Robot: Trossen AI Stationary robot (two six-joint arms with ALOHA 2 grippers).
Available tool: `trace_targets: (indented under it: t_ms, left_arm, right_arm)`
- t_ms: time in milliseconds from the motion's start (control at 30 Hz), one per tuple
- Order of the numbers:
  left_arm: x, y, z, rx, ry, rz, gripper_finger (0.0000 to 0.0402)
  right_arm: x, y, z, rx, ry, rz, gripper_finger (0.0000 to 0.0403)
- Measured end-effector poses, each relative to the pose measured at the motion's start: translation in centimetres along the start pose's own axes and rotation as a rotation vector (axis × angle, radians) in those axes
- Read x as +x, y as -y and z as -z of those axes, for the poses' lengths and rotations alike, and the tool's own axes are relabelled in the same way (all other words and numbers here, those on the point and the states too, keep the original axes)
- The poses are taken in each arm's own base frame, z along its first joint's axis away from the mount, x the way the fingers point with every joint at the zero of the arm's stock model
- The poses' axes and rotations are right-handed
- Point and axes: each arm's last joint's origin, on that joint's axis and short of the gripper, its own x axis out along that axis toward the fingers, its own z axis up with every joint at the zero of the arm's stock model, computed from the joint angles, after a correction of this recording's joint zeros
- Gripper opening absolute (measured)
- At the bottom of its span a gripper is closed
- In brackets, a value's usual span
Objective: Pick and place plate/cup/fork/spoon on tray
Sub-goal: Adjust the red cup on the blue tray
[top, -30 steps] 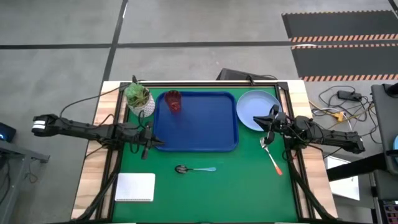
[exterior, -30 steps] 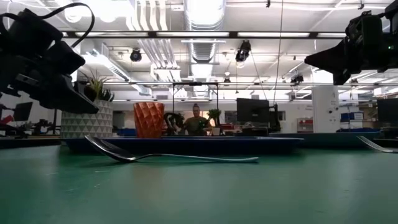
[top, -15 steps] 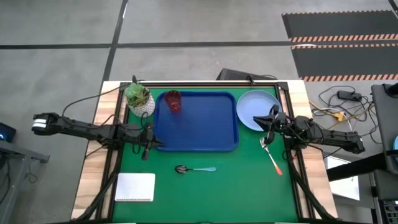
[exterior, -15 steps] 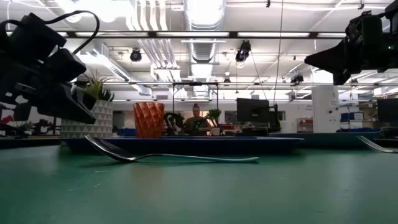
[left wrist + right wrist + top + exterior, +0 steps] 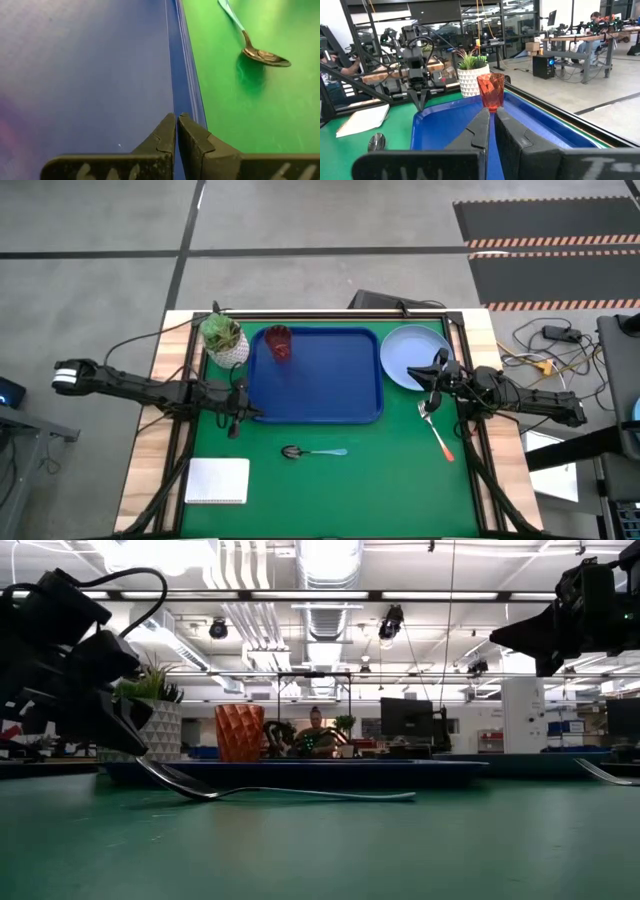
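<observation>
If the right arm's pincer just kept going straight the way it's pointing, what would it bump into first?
Probably the red cup standing on the blue tray: the shut right pincer points across the tray at it, though depth is hard to judge.

The left claw (image 5: pixel 176 131) is hanging over the near rim of the tray (image 5: pixel 85 75), its two dark fingers (image 5: pixel 161 137) pressing together with only a thin seam showing between them. The tray's blue floor is filling most of the frame on one side of the rim, and the green tabletop (image 5: pixel 260 100) is lying on the other. The spoon (image 5: pixel 252 39) is resting on the tabletop, well apart from the claw, its dark bowl catching light and its light-blue handle running off the frame
</observation>
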Motion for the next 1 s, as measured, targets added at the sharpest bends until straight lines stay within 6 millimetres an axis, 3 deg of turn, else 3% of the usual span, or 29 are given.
trace_targets:
  t_ms: [500,733,867,1000]
  left_arm:
    - [0.3,-0.2,0.4,-0.014,-0.045,-0.010,0.0000]
    - [0.1,-0.3,-0.4,-0.037,0.019,-0.025,0.0000]
    - [-0.4,-0.1,-3.6,-0.016,0.314,-0.009,0.0000]
    - [-2.3,0.1,-7.1,0.015,0.718,0.014,0.0000]
  right_arm:
    - [0.0,0.0,0.0,0.001,0.000,0.000,0.0018]
    - [0.0,0.0,0.0,0.000,-0.004,0.000,0.0018]
    - [0.0,0.0,0.0,0.042,-0.004,0.000,0.0018]
    - [0.0,0.0,0.0,0.288,-0.004,0.000,0.0018]
